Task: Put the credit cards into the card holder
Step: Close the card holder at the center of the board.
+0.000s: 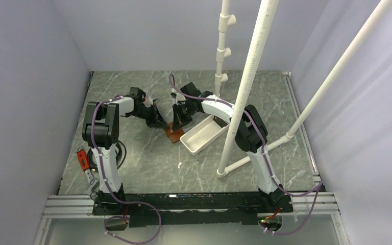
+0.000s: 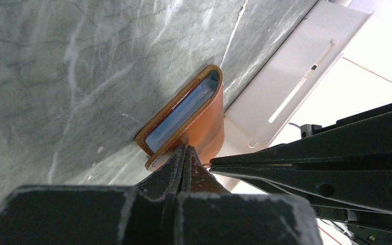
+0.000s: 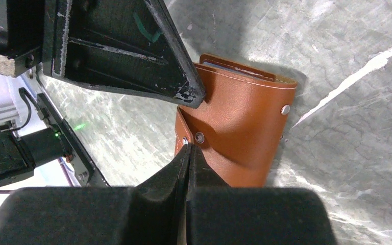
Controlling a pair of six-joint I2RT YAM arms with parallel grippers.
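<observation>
Brown leather is at the centre of the work. The wallet (image 1: 173,132) is laid folded on the table (image 1: 148,163), about midway between left and right and just beside the near-left end of the white tray (image 1: 202,133). Blue cards (image 2: 184,115) are seen edge-on inside the fold, so the loading is judged to be done or nearly done. No loose card can be made out on the table from above.

The left gripper (image 2: 184,155) is brought in from the left with its fingers pressed together, and the tips are set against the wallet's edge. Whether a sliver of leather is nipped between them cannot be told. The wallet is judged to be pinned there so that it is not pushed towards the tray while its other side is worked.

The right gripper (image 3: 189,148) is also pressed together. Its tips are placed at the small strap (image 3: 182,127), which carries a snap (image 3: 200,137). Whether the strap is pinched or only pushed cannot be told. A matching stud (image 3: 286,108) is seen at the cover's opposite edge, apart from the snap. The closed tips are judged to serve as one narrow point, suited to so small a part.

For fastening, the strap would have to be carried across to the stud while the cover is kept flat. The wallet could spring open or skid on the smooth table.
</observation>
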